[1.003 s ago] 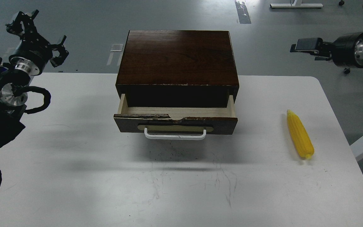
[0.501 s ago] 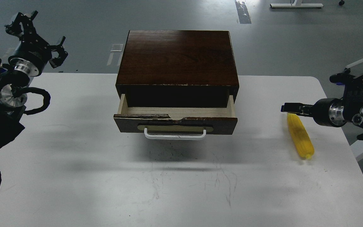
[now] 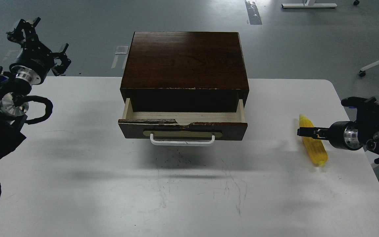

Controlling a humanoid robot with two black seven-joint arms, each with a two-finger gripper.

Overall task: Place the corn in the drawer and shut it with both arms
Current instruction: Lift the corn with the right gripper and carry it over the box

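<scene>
I count one corn cob (image 3: 313, 145), one open drawer (image 3: 183, 126) with one white bar handle (image 3: 182, 141), one dark wooden cabinet (image 3: 184, 61), one white table (image 3: 77, 184), and my two grippers: left gripper (image 3: 38, 41), right gripper (image 3: 303, 132).

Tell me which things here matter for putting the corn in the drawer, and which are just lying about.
For the job:
corn, on the table's right side
drawer, pulled open
right gripper, over the corn
left gripper, raised at far left

Just there:
table
cabinet holding the drawer
tape marks on the floor
</scene>
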